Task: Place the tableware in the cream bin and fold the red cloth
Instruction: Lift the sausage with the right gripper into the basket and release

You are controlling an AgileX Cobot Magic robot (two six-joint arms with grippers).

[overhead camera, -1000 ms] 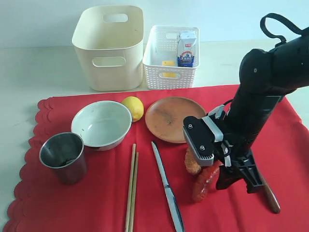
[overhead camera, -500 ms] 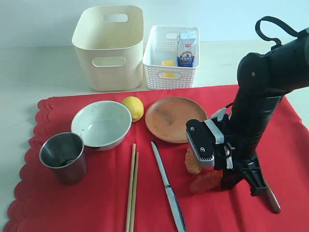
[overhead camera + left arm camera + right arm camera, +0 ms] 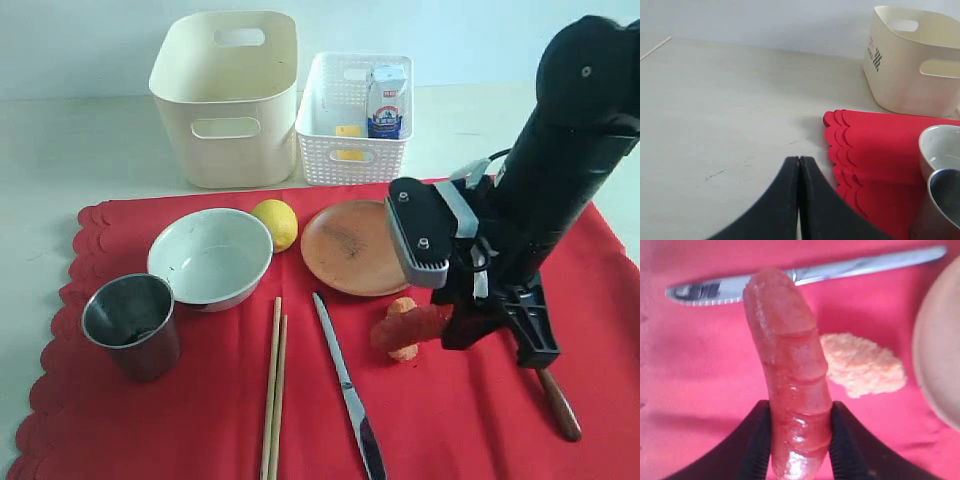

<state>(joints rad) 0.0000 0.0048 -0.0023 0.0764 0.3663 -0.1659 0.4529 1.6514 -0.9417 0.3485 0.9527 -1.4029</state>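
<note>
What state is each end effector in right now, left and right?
Left end effector: closed, holding nothing.
Right end effector: closed on the sausage, holding it.

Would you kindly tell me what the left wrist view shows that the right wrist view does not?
Only the left wrist view: the tall cream plastic bin, white round bowl, steel cup, pale table and the shut left gripper. Only the right wrist view: the right gripper shut on a reddish sausage, the silver knife, an orange crumbed nugget and the flat brown round plate. Both: the large red cloth.
</note>
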